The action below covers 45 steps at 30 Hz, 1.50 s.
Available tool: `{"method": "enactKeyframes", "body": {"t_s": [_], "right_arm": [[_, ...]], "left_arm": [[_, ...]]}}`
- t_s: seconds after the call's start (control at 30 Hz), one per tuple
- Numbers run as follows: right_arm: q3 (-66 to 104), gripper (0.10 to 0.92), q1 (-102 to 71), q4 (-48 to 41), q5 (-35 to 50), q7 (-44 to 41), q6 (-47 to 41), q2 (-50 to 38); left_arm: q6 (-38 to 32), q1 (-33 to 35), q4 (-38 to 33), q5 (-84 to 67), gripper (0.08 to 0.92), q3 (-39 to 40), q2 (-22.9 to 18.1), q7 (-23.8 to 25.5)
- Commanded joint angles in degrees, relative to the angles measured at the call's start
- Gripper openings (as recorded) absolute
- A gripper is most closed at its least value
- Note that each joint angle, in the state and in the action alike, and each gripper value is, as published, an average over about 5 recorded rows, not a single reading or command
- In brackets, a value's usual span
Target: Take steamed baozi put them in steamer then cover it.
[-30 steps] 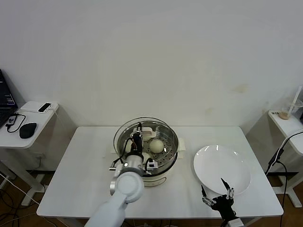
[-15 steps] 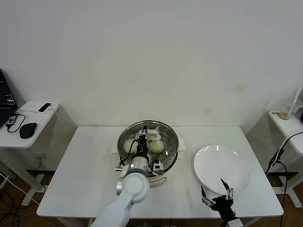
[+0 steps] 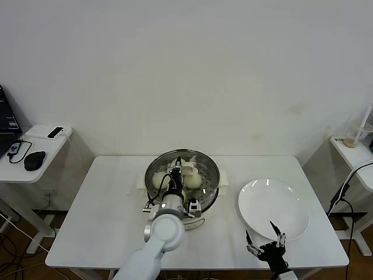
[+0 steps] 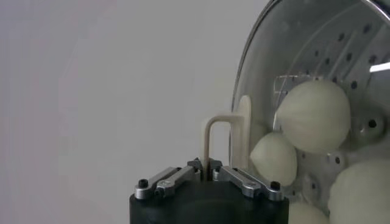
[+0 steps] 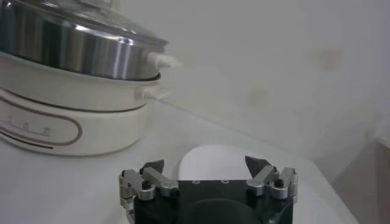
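Observation:
The steamer stands mid-table, a shiny steel pot on a cream base, also in the right wrist view. Cream-white steamed baozi lie inside on the perforated tray, seen through the glass in the left wrist view. A glass lid sits over the pot. My left gripper is shut on the lid's cream handle. My right gripper hangs open and holds nothing near the table's front edge, by the white plate.
The white plate lies bare on the table's right half. A side table with a mouse and cables stands at far left. Another side table with a cup is at far right.
The left gripper carried the lid to the right, from off-centre and raised to squarely over the steamer. The right gripper barely moved.

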Motion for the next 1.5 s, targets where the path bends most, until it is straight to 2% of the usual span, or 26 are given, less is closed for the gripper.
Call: {"method": "enactKeyframes", "body": {"t_s": [0.03,0.13,0.3,0.63,0.73,0.83,0.97,1.03,1.1,1.2,1.5], "right_arm": [[-0.15,0.823,0.02,-0.04,-0.13,0.11,0.16,0.11],[-0.56,0.823,-0.02,-0.04,-0.37,0.12,0.15,0.25],[-0.79,0.823,-0.18,0.05,-0.69,0.24,0.12,0.50],[-0.48,0.823,-0.76,0.08,0.00,0.33,0.21,-0.02],[0.20,0.823,-0.91,0.04,1.14,0.44,0.56,-0.77],[0.79,0.823,-1.19,-0.09,3.13,0.79,1.53,-1.89],[1.03,0.823,-1.63,0.21,6.54,1.35,2.78,-3.99],[1.13,0.823,-1.74,0.69,7.84,1.48,2.99,-4.90],[1.24,0.823,-1.85,1.17,9.09,1.48,3.10,-5.79],[1.33,0.823,-2.10,1.51,11.32,1.51,3.52,-6.91],[-0.36,0.823,-6.52,2.87,26.99,5.08,4.91,-14.01]], "left_arm": [[-0.78,0.94,-1.22,0.16,0.139,-0.14,-0.03,-0.85],[-0.86,1.55,-2.82,0.23,0.184,-0.34,0.07,-1.20],[-1.13,4.22,-7.61,-0.27,0.330,-0.42,2.02,-1.41],[-3.98,18.18,-22.38,-5.47,0.616,-2.46,7.02,-4.74],[-6.71,25.71,-27.82,-8.91,0.702,-6.11,7.97,-8.00],[-10.96,34.55,-32.05,-17.41,0.780,-10.76,8.28,-14.94],[-24.81,43.20,-33.62,-50.23,0.818,-21.73,7.94,-26.67],[-33.12,46.12,-32.25,-68.38,0.822,-28.48,7.06,-30.31],[-38.13,49.10,-30.20,-77.47,0.823,-33.84,6.20,-31.79],[-41.50,53.49,-27.33,-85.03,0.823,-37.79,5.40,-32.47],[-45.01,58.93,-20.46,-92.08,0.823,-37.22,4.34,-34.85]]}}
